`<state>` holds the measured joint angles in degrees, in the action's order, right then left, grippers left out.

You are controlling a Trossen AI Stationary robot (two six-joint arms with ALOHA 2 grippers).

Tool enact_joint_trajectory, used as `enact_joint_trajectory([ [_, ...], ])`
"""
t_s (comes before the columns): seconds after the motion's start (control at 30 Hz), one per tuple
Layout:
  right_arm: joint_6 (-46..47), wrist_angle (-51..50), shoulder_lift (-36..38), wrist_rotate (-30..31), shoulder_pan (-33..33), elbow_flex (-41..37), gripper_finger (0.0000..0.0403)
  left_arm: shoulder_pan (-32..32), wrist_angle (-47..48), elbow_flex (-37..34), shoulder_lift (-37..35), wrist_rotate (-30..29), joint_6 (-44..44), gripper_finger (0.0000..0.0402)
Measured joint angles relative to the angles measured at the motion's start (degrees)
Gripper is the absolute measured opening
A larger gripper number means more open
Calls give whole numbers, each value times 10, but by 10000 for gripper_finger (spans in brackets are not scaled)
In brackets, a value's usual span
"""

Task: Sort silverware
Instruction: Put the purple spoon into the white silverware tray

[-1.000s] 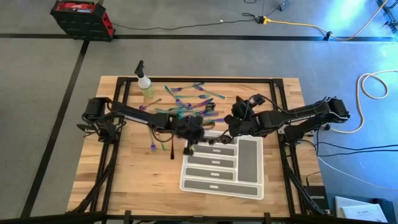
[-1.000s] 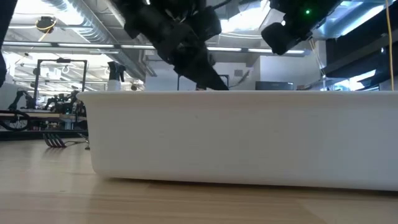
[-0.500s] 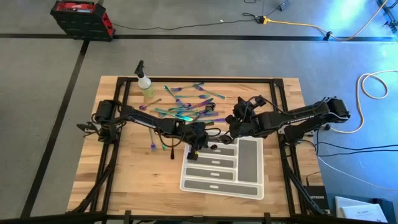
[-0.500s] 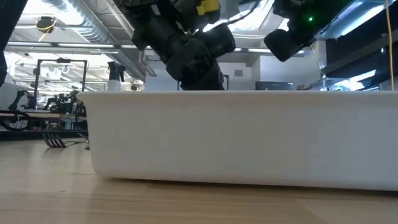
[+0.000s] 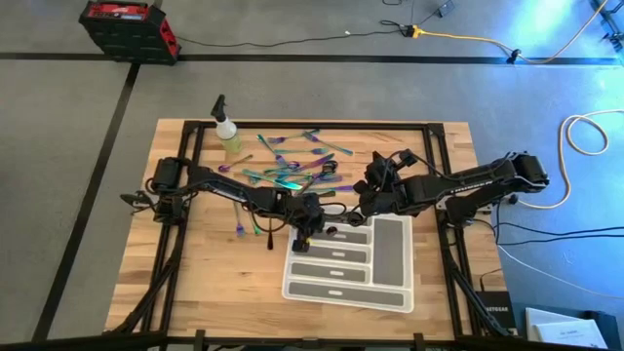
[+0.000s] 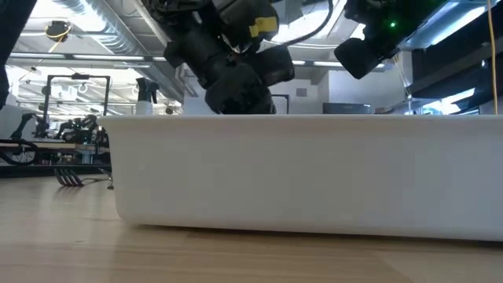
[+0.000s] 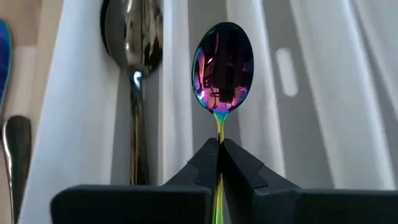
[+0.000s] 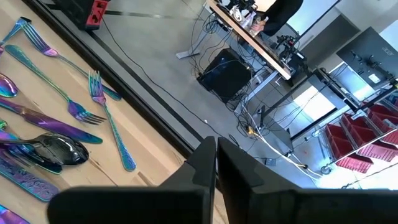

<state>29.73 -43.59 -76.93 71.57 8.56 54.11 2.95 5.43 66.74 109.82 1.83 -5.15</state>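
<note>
The left gripper [image 7: 219, 146], jaws clenched on a rainbow spoon [image 7: 222, 67], has reached over the tray [image 5: 395, 292] (right gripper [image 8: 216, 149] clenched, empty); release should follow.

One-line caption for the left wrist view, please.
Left hand shut on a rainbow spoon over the tray, beside a dark spoon already in it.

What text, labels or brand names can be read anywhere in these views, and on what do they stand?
Nothing can be read for certain.
Right arm: pale lettering along its link, too small to read.
Red case on the floor: a label, blurred.
Yellow tag on the left arm: no legible print.
</note>
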Motion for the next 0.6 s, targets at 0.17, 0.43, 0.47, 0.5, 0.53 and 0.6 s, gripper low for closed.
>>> enact_joint_trajectory([
  [0.17, -4, 0, 0, 0, 0, 0, 0, -1, -1, 0, 2, 0, 6, 21],
  [0.43, -15, 0, 0, 0, 0, 0, 0, -2, -6, 0, 3, 13, 13, 67],
  [0.47, -15, 0, 0, 0, 0, 0, 0, -3, -12, 0, 3, 13, 13, 70],
  [0.5, -15, 0, 0, 0, 0, 0, 0, -4, -19, 0, 3, 13, 13, 72],
  [0.53, -15, 0, 0, 0, 0, 0, 0, -4, -24, 0, 3, 13, 10, 73],
  [0.6, -15, 0, 0, 0, 0, 0, 0, -4, -20, 4, -3, 13, 0, 74],
])
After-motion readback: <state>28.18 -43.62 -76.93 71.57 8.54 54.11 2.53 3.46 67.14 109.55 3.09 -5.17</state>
